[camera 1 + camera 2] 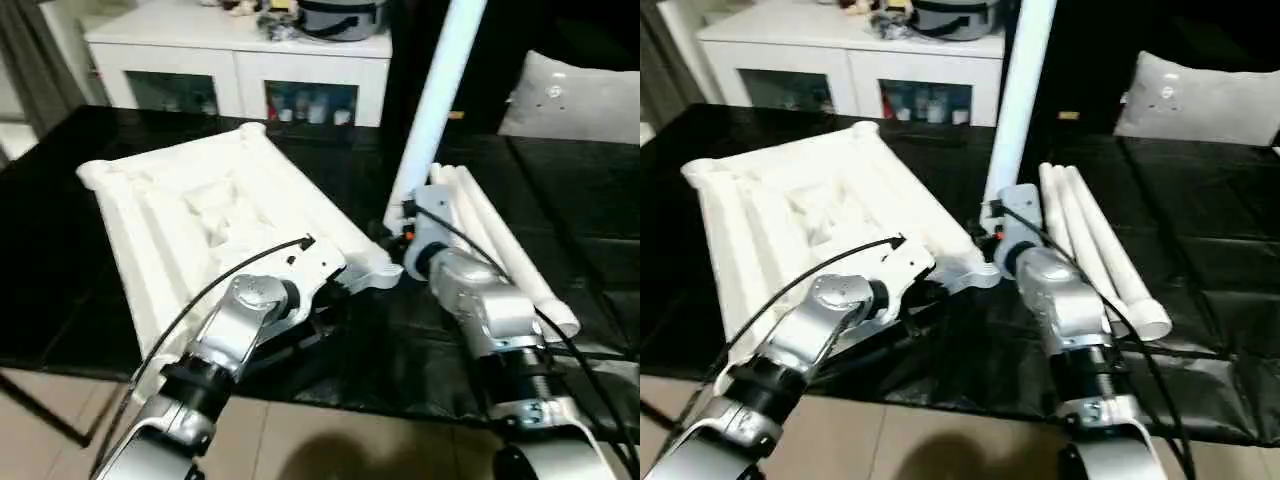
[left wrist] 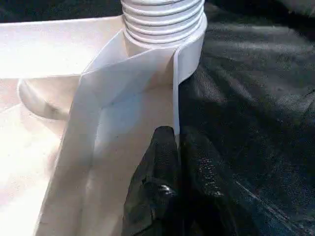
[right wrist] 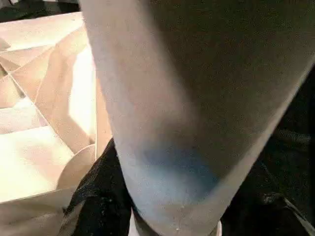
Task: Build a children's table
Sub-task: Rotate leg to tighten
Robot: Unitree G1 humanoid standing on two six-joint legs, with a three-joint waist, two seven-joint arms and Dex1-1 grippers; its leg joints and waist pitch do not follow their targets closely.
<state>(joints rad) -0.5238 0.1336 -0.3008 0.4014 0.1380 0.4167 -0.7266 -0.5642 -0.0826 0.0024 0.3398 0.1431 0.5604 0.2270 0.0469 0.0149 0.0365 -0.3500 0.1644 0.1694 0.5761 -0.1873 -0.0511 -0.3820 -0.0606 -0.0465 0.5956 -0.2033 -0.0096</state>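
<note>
The children's table top (image 1: pixel 200 210) lies upside down on a black mat, ribbed underside up. One white leg (image 1: pixel 440 90) stands upright at the top's near right corner socket (image 2: pixel 189 44), its threaded end (image 2: pixel 162 19) in the socket. My right gripper (image 1: pixel 405 225) is shut on this leg low down, with a black finger (image 3: pixel 98 196) on either side of it. My left gripper (image 2: pixel 177 162) is shut on the top's thin rim just beside that socket. Three more legs (image 1: pixel 1095 240) lie side by side on the mat to the right.
A white glass-door cabinet (image 1: pixel 240 60) stands behind the mat, with clutter on it. A grey cushion (image 1: pixel 575 95) lies at the back right. The black mat (image 1: pixel 60 220) ends near me, with tan floor (image 1: pixel 330 440) below its front edge.
</note>
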